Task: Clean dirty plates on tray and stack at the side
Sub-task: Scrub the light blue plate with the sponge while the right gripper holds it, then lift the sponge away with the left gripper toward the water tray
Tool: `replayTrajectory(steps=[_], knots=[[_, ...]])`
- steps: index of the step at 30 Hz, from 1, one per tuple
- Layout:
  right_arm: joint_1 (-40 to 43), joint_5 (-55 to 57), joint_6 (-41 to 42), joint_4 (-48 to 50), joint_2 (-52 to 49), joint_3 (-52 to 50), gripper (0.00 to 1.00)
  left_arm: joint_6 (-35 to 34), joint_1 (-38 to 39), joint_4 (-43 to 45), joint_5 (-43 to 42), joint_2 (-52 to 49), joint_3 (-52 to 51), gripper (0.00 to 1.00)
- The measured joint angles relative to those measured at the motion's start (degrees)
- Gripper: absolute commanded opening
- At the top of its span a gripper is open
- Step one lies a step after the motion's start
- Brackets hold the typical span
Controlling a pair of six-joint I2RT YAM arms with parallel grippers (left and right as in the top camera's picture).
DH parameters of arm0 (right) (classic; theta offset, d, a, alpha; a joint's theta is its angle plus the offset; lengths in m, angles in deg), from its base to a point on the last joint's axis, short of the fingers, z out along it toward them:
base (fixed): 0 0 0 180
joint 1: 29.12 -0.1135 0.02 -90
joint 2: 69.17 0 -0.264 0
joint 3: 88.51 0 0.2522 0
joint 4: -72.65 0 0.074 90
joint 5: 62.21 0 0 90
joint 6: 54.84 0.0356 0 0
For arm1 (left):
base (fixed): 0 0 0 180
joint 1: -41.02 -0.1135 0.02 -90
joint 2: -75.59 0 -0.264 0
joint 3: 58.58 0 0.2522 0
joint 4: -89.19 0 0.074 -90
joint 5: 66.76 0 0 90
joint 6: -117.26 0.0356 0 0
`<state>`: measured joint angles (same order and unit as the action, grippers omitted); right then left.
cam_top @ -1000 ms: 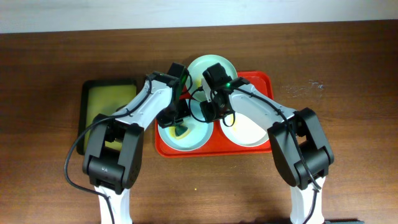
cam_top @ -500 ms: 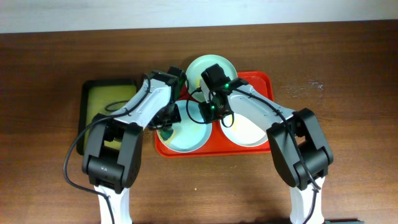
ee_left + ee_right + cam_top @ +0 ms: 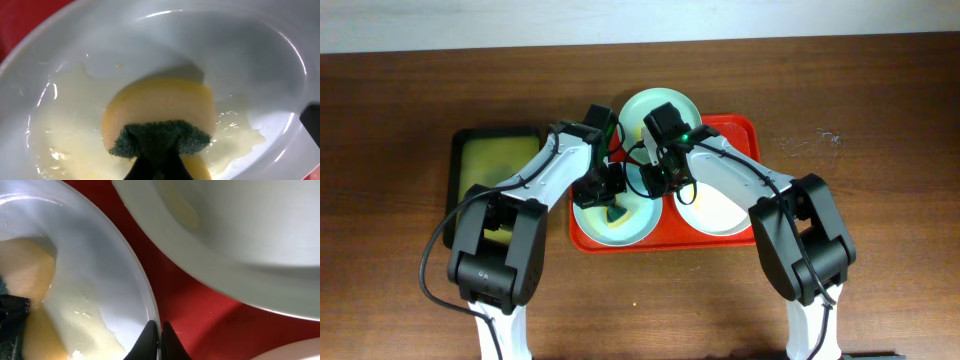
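Note:
The red tray (image 3: 750,130) holds three plates. A mint-blue plate (image 3: 638,225) lies at its front left, smeared with yellow liquid (image 3: 65,130). My left gripper (image 3: 610,205) is shut on a yellow sponge with a green scouring side (image 3: 160,117) and presses it into this plate. My right gripper (image 3: 660,180) is shut on the plate's right rim (image 3: 150,307). A white plate (image 3: 720,212) lies at the front right. A second mint plate (image 3: 642,108) sits at the tray's back edge and shows a yellow smear (image 3: 185,215).
A black-rimmed tray with a yellow-green inside (image 3: 495,155) stands left of the red tray. The brown wooden table (image 3: 880,150) extends to the right and front. A white wall strip runs along the back.
My left gripper slid the sponge to the left side of the plate half a second ago, then back toward the plate's middle. The right gripper has stayed on the rim.

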<state>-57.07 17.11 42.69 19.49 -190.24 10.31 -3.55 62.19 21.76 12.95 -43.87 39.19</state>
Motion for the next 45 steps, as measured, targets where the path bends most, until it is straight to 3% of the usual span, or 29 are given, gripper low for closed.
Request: replayTrajectory(steps=[3,7,11,17,22,26,32,38,42,45], knots=[[0.0,-0.6,0.0,0.0,0.0,0.0,0.04,0.0,0.5,-1.6,3.2,0.1,0.0,0.00],[-0.3,-0.8,-0.1,-0.1,-0.1,0.0,0.04,-0.3,0.9,-9.6,15.4,-0.1,1.4,0.00],[-0.3,-0.8,0.0,-0.1,-0.1,0.0,0.04,-1.1,0.8,-11.3,21.3,-0.2,5.6,0.00],[-0.3,-1.0,0.0,0.0,-0.1,0.0,0.04,-1.3,1.4,-1.9,5.9,-0.2,4.8,0.00],[-0.2,-0.8,0.0,-0.2,-0.1,0.0,0.04,-1.5,2.3,0.9,2.8,0.1,1.2,0.00],[-0.2,-0.8,-0.1,-0.2,-0.1,0.0,0.04,-0.9,2.5,-2.5,1.5,0.1,0.9,0.00],[-0.2,-0.8,0.0,-0.2,-0.1,0.0,0.04,0.7,4.0,-10.2,9.1,0.3,0.6,0.00],[-0.2,-0.8,0.0,-0.2,-0.1,0.0,0.04,0.6,2.4,-10.1,19.2,5.0,2.0,0.00],[-0.2,-0.6,0.0,-4.2,-0.2,1.7,0.04,0.6,-2.2,-8.5,19.5,9.4,3.1,0.00],[-0.2,-0.6,0.0,-5.2,-0.3,3.2,0.04,1.5,-6.1,-6.1,12.0,9.7,3.2,0.00]])
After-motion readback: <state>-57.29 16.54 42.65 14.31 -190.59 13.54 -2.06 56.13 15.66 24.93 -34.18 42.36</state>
